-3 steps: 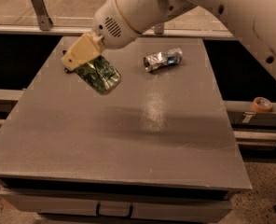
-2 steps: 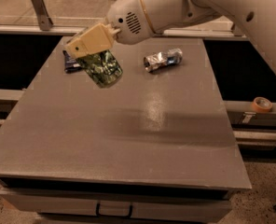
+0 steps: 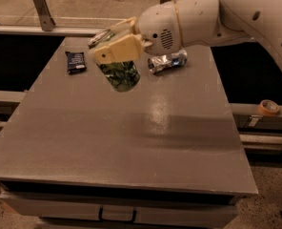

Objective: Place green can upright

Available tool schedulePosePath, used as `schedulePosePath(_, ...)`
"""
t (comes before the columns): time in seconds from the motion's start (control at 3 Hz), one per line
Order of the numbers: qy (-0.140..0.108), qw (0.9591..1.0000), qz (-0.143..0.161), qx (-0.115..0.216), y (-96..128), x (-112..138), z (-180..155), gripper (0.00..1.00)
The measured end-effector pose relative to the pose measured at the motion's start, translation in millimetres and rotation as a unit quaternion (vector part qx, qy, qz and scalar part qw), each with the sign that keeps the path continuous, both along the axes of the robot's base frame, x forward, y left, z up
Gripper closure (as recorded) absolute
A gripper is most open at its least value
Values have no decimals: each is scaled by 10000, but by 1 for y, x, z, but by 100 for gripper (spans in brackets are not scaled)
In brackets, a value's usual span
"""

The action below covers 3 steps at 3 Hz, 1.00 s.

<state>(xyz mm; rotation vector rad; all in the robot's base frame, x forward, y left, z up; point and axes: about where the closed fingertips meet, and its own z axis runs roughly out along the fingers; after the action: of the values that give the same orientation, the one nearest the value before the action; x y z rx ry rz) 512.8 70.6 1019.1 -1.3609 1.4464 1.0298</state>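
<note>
One white arm reaches in from the top right corner of the view and stretches sideways over the grey table. Its thick round wrist lies almost flat. The gripper sticks out from the end of it, pointing away from the arm and a little down. Two tan fingers are squeezed onto the green can, one on the near side and one on the far side. The can is not standing straight. It leans, with its silver top up by the fingertips and its green and white body hanging out just under the near finger. Its bottom looks lifted a bit off the table, but I cannot tell for sure. Close beside the wrist, behind the gripper, a squashed silver and blue can lies on its side on the table, apart from the green can. Out beyond the fingertips, a small dark packet lies flat near the table's edge. Well away from the gripper, on the arm's side, a roll of tape sits on a ledge beside the table.
</note>
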Motion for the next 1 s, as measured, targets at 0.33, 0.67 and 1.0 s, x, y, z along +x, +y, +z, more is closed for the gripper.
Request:
schedulePosePath(0.33, 2, 9996, -1, 273, 4, -4, -13, 100)
schedulePosePath(0.67, -227, 9977, -124, 632, -14, -14, -32, 100)
schedulePosePath(1.0, -608, 9942, -171, 868, -36, -22, -43, 100)
